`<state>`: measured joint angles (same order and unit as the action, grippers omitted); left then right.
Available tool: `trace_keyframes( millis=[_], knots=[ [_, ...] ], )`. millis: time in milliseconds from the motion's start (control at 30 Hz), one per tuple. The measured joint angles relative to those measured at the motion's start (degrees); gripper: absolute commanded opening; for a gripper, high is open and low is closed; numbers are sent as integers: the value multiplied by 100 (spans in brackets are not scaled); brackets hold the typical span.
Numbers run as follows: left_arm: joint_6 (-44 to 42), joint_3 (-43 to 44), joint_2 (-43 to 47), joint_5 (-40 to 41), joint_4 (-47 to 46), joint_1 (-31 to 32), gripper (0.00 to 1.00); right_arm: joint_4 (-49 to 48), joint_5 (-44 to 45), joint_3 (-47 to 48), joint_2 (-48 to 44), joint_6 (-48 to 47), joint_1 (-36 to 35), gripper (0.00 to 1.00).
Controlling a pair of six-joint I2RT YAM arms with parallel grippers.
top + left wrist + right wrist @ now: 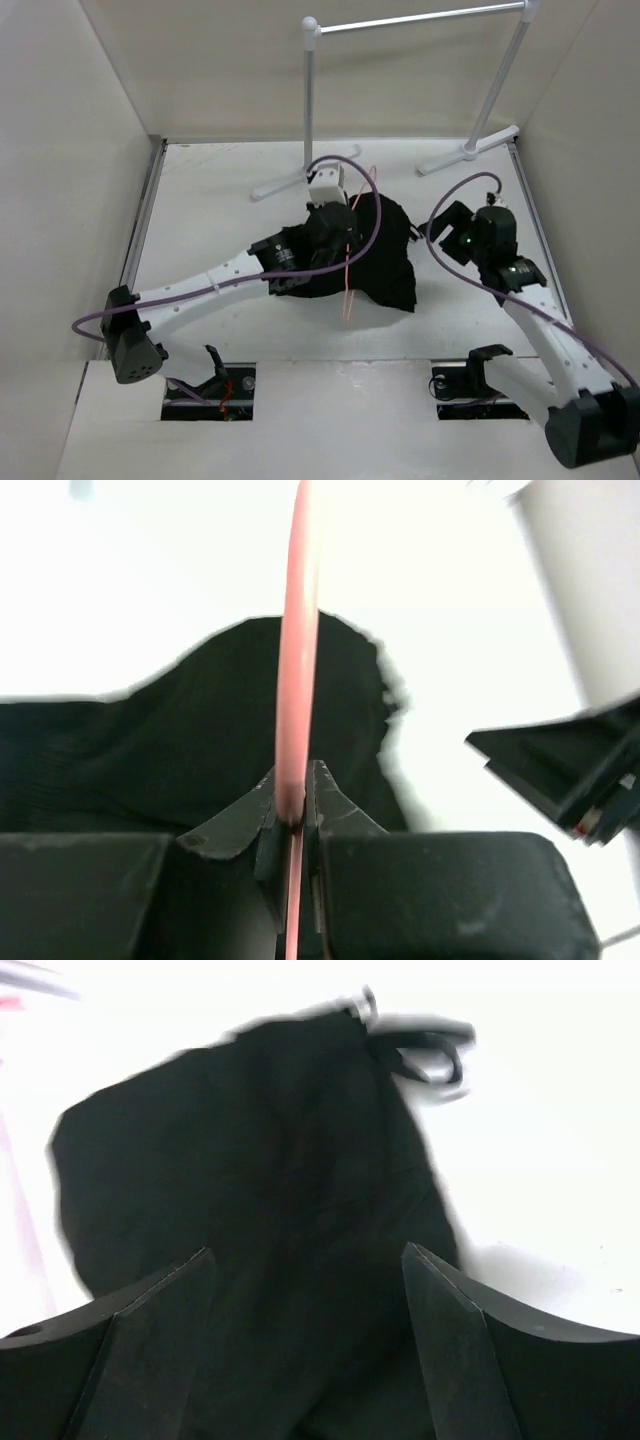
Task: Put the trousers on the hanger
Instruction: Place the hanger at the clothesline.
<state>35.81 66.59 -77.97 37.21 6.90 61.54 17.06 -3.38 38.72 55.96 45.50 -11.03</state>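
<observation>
Pink wire hanger [298, 680] sat pinched tight in our left claw [293, 805], over the black fabric trousers [180, 750] heaped on the white bench [220, 190]. Our right claw [307, 1250] gaped wide, empty. We judged threading came next: it must lift a leg.

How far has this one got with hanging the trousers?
Done: the left claw is shut on the hanger. In hand: the right claw is open, facing the trousers, gripping nothing. Left: the trousers lie heaped on the table, not yet draped on the hanger.
</observation>
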Motion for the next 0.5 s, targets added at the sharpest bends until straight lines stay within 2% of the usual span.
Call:
trace_keyframes(
  millis=[133, 233, 267, 333, 467, 500],
  knots=[
    [-267, 1370, -133, -229, 527, -98, 1, 796, -7, 835, -1069, -343, -57, 70],
    [-411, 2494, -369, -452, 1078, -249, 1, 1270, -131, 1488, -1668, -562, -282, 42],
    [-448, 2841, -472, -533, 1226, -293, 1, 1390, -197, 1685, -1801, -588, -398, 39],
    [-501, 3491, -684, -715, 1502, -396, 1, 1552, -358, 2111, -1989, -575, -730, 41],
    [-546, 4400, -1091, -1043, 1947, -468, 2, 1318, -566, 2647, -1897, -398, -1606, 67],
    [-551, 4616, -1222, -1121, 2083, -468, 2, 1163, -586, 2686, -1812, -354, -1853, 70]
  ],
)
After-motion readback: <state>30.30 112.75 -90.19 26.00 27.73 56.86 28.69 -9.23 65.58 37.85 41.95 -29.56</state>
